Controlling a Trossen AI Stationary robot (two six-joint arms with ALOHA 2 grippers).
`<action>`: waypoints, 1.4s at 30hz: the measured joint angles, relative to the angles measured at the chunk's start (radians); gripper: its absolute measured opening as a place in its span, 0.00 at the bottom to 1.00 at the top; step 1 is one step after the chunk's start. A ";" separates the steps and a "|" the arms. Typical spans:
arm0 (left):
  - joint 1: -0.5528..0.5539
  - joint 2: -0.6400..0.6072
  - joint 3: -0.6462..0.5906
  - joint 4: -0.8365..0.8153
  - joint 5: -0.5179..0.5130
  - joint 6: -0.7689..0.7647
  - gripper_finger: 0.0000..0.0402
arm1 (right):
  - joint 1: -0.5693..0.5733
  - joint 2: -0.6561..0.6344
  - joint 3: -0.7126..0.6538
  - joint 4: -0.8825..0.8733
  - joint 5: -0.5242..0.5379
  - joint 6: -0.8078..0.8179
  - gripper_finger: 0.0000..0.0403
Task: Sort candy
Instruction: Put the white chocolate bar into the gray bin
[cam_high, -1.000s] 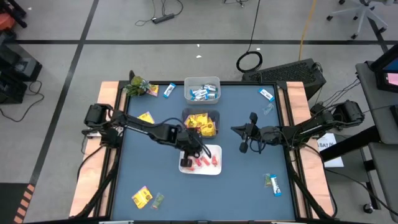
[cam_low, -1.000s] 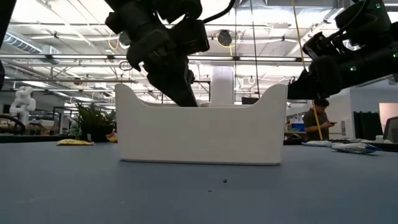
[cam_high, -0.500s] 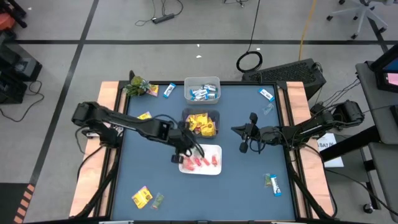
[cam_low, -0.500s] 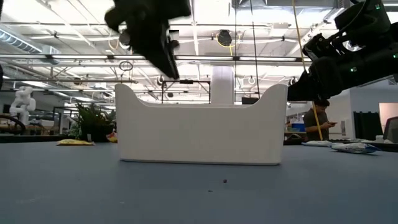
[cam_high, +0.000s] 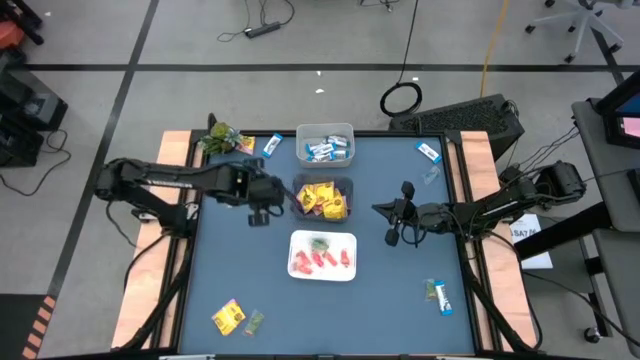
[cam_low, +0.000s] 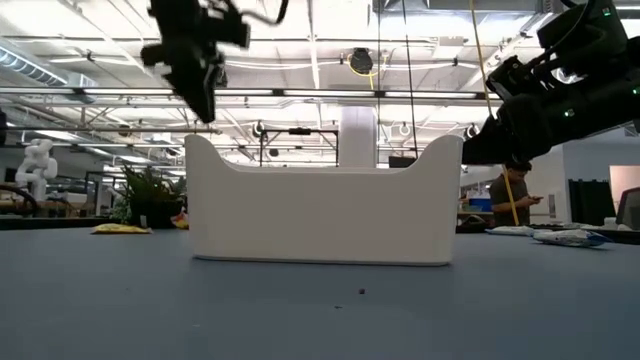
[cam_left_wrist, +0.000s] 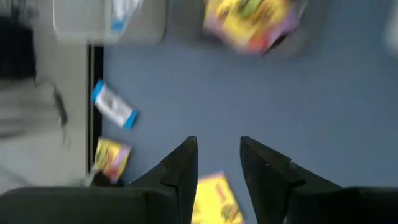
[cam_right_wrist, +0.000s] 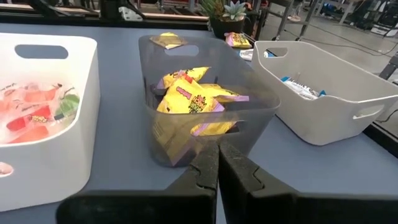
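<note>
Candy (cam_high: 321, 199) in yellow packets fills the clear bin; left gripper (cam_high: 257, 212) parted and empty, right gripper (cam_high: 392, 236) closed.

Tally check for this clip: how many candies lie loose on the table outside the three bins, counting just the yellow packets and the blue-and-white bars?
Yellow packets: 3 (the last lies under the left arm)
Blue-and-white bars: 3
Total: 6
</note>
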 joint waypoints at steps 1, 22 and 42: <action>0.023 0.000 -0.016 0.000 -0.001 0.002 0.32 | 0.000 0.000 0.000 -0.001 0.000 0.003 0.00; 0.731 0.146 -0.203 0.650 0.267 0.288 0.32 | 0.000 0.000 0.000 -0.004 0.000 0.003 0.00; 0.872 0.430 -0.099 0.752 0.414 0.210 0.46 | 0.000 0.000 0.000 -0.007 -0.005 0.003 0.00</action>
